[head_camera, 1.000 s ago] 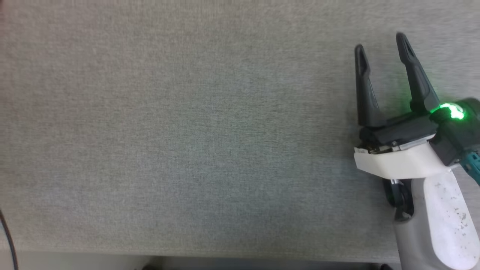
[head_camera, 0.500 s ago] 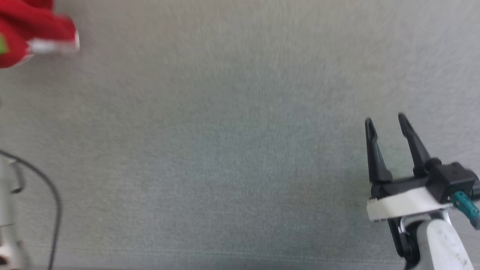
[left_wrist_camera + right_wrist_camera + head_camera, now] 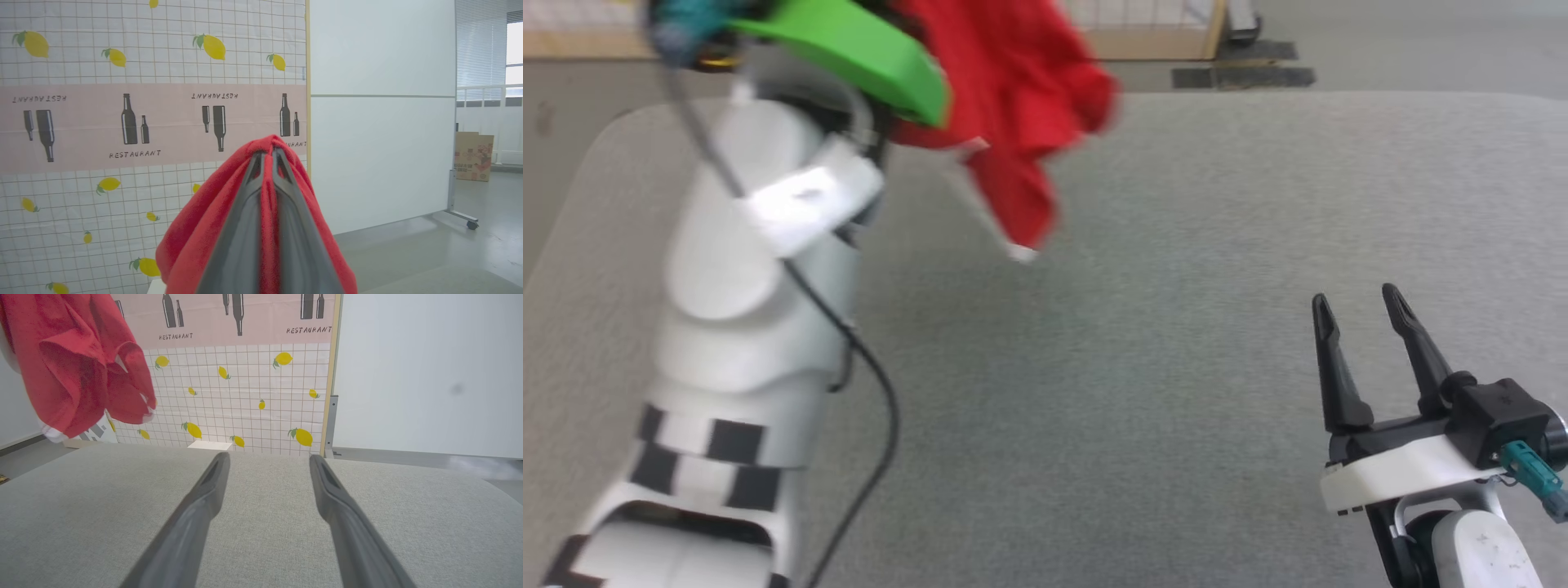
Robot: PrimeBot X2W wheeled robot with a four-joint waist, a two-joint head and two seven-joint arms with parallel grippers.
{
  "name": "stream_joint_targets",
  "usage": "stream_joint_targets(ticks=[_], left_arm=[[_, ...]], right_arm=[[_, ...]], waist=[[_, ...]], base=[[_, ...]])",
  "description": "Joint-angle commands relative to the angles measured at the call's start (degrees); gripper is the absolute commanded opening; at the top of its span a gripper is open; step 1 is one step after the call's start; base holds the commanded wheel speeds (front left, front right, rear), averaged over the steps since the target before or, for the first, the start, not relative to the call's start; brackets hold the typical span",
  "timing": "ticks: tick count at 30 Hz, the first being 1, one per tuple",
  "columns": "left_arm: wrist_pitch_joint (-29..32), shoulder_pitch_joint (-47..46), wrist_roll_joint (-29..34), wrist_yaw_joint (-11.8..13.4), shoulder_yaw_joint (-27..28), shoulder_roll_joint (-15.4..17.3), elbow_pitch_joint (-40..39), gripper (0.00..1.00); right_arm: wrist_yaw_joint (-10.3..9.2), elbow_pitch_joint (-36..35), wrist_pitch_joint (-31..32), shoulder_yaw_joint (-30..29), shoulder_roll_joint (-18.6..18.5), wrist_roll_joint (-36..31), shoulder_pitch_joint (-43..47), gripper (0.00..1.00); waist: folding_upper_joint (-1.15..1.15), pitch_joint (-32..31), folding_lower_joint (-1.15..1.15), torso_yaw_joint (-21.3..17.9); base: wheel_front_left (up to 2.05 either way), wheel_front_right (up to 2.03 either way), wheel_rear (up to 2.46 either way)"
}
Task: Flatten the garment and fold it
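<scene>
From the head camera, the red shorts [image 3: 1013,122] hung bunched and blurred in the air over the far left part of the grey fabric-topped table [image 3: 1176,408]. One white-edged corner dangled lowest, clear of the surface. The left arm [image 3: 743,269] rose at the left, white with black checked bands, and a green cover [image 3: 858,49] at its top hid where it met the cloth. A black cable [image 3: 882,408] trailed down beside the arm. At the near right, the right gripper [image 3: 1354,296] rested low over the table with its dark fingers spread and nothing between them.

In the left wrist view, the left gripper [image 3: 267,153] was clenched on a fold of the shorts. Red cloth was pinched between the fingertips and draped down both sides of the fingers. Behind stood a lemon-print screen [image 3: 122,61] marked with bottles and the word RESTAURANT, a white partition [image 3: 380,143] on castors to its right, and a cardboard box [image 3: 474,155] on the floor [image 3: 408,253] at the far right.

In the right wrist view, the released fingers pointed across the bare grey tabletop. The shorts hung at the far left above the table edge, crumpled, with white trim showing at the lowest hem. The same lemon screen and white panel stood beyond the table.
</scene>
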Motion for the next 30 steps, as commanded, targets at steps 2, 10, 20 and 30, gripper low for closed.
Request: stream_joint_targets(ticks=[2,10,20,30], left_arm=[[1.5,1.0,-1.3,-0.5,-2.0,-2.1,1.0,0.0],[9.7,8.3,-7.1,-1.0,-11.6,-4.8,9.7,0.0],[27.1,11.5,-4.8,-1.3,-24.1,-4.9,26.4,0.0],[22.3,11.0,-10.3,-0.2,-22.6,-4.9,24.9,1.0]], right_arm=[[-0.12,-0.5,0.5,0.1,-0.1,0.7,1.0,1.0],[-0.12,-1.2,0.9,0.5,-0.1,1.4,1.0,1.0],[-0.12,-0.4,-0.1,1.7,-0.1,2.8,-0.2,1.0],[-0.12,0.2,-0.2,1.2,-0.1,2.0,-0.3,1.0]], waist=[[-0.01,-2.0,0.01,-4.7],[-0.01,0.1,0.01,-10.3],[-0.01,3.4,0.01,-13.4],[-0.01,2.1,0.01,-10.6]], base=[[0.0,0.0,0.0],[0.0,0.0,0.0],[0.0,0.0,0.0],[0.0,0.0,0.0]])
